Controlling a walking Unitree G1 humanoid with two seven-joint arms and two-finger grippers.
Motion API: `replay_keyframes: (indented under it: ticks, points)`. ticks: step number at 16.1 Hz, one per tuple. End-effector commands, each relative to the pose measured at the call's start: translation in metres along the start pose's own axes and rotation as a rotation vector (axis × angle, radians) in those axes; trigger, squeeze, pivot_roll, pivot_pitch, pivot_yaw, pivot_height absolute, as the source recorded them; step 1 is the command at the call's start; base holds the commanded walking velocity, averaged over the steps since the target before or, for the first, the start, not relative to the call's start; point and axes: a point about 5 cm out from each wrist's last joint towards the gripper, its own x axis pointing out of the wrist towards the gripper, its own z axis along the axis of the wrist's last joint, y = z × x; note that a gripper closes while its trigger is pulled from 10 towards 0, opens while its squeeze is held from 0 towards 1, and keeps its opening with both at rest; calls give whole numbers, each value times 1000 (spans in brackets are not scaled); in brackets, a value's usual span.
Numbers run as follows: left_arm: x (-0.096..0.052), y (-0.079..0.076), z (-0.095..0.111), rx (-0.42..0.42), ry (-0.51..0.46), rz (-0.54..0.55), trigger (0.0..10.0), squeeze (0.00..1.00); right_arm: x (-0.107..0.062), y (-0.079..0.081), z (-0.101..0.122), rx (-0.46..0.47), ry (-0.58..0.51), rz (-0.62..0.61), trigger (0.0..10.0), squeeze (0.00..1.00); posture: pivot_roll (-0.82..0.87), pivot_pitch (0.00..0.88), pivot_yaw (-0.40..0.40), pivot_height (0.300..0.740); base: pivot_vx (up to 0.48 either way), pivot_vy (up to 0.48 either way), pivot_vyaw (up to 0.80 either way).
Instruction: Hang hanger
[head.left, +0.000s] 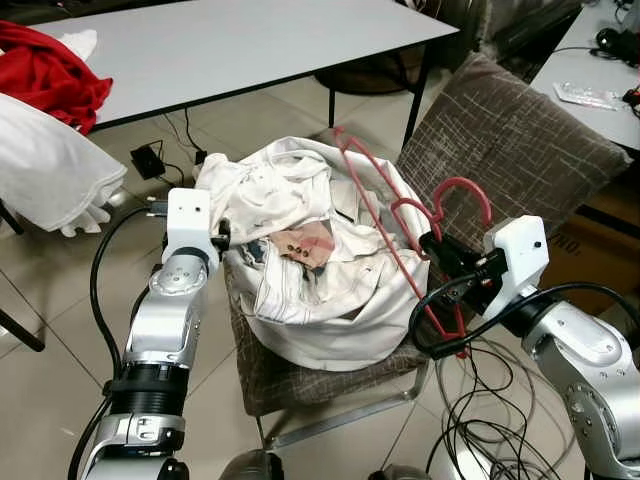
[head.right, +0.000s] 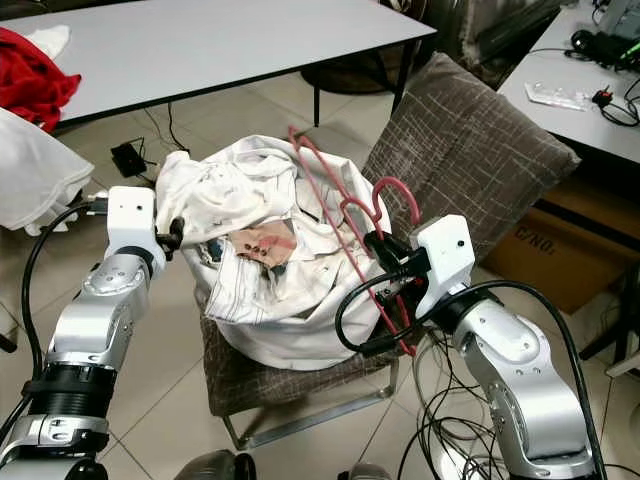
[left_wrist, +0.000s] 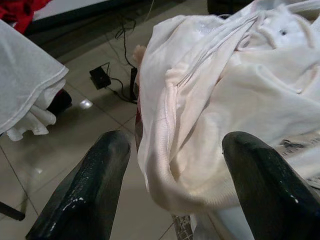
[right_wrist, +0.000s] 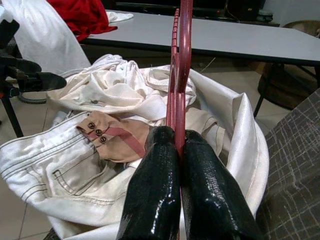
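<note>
Red plastic clothes hanger lies tilted across the right side of a heap of white and cream garments piled on a metal-framed chair with a brown woven seat; its hook curls up against the grey-brown patterned cushion that forms the chair back. Right gripper is at the hanger's neck, black fingers pressed together with the thin red bar pinched between them, as seen in the right wrist view. Left gripper sits at the left edge of the heap, fingers spread wide with a fold of cream cloth between them, not closed on it. A tan leather-look patch with studs shows in the middle of the pile. Behind: grey table carrying a red cloth; white fabric hangs at the far left. Black cables lie on the tiled floor by the right arm.
</note>
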Motion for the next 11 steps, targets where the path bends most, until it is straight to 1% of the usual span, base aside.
replay_keyframes:
  ticks: [1,3,5,6,10,11]
  points:
    - [3,1,8,-16,-21,23,10000,0,-1,2,10,-34,-40,23,10000,0,-96,44,7,740,0,0,0]
    - [4,3,3,-42,10,50,10000,0,-1,3,10,-40,-41,40,10000,0,-96,44,7,740,0,0,0]
    - [6,7,0,-42,25,79,10000,0,-1,4,12,-38,-51,60,10000,0,-98,45,6,740,0,0,0]
    - [6,8,-2,-56,47,83,10000,0,-2,5,13,-42,-52,72,10000,0,-98,45,6,740,0,0,0]
    - [2,4,-4,-82,78,61,10000,0,-5,3,13,-54,-41,84,10000,0,-98,46,9,740,0,0,0]
    - [2,1,-7,-109,98,51,10000,0,-5,2,13,-56,-41,84,10000,0,-98,46,9,740,0,0,0]
